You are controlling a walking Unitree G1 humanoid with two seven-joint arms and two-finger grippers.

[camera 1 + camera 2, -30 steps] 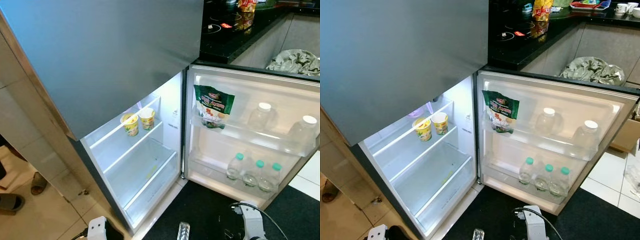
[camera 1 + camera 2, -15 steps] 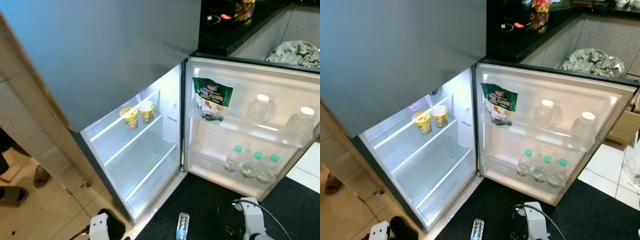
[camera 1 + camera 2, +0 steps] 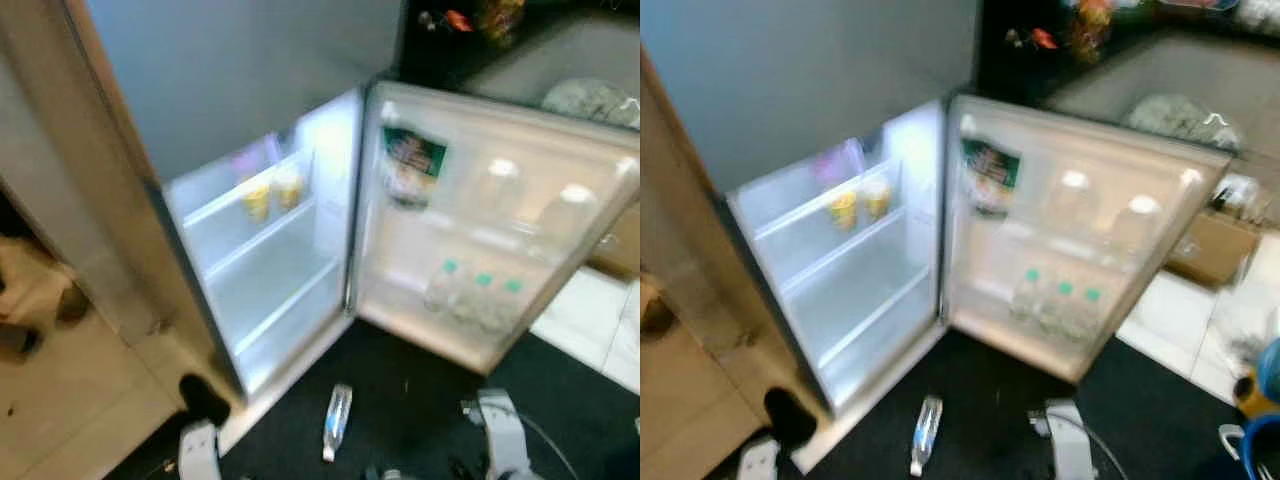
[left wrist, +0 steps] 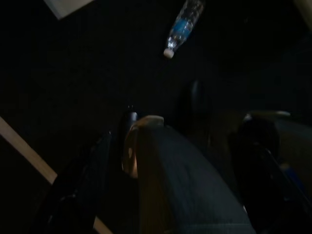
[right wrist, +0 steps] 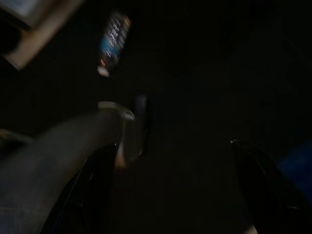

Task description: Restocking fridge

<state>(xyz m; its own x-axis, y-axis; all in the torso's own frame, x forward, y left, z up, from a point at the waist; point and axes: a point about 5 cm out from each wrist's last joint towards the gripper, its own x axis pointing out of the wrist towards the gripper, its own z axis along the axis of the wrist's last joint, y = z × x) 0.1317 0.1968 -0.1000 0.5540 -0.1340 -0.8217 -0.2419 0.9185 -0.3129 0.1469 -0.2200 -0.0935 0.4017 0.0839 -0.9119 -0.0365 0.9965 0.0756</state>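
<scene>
The fridge [image 3: 250, 130] stands wide open, its big grey upper door closed above and the lower door [image 3: 490, 220] swung out to the right. The head views are blurred. Inside, lit white shelves [image 3: 265, 240]; on the one below the upper, near the front, two yellow cups [image 3: 272, 192] side by side, their print too smeared to read. On the door's upper rack sits a green snack bag [image 3: 408, 165] with a red-and-white logo whose lettering will not resolve, and right of it two clear bottles with white caps [image 3: 530, 205]. Lower rack: three small water bottles with green caps [image 3: 478, 300] in a row. A black countertop [image 3: 1040, 50] runs behind the door at the far right.

Down on the dark mat [image 3: 400, 400], near the fridge's open front, a water bottle [image 3: 337, 420] lies on its side; the left wrist view gives it a blue label and white cap, text unreadable. Both arms hang low: the left gripper [image 4: 180, 161] and right gripper [image 5: 180, 185] each show their two black fingers spread apart, holding nothing, in deep shade.
</scene>
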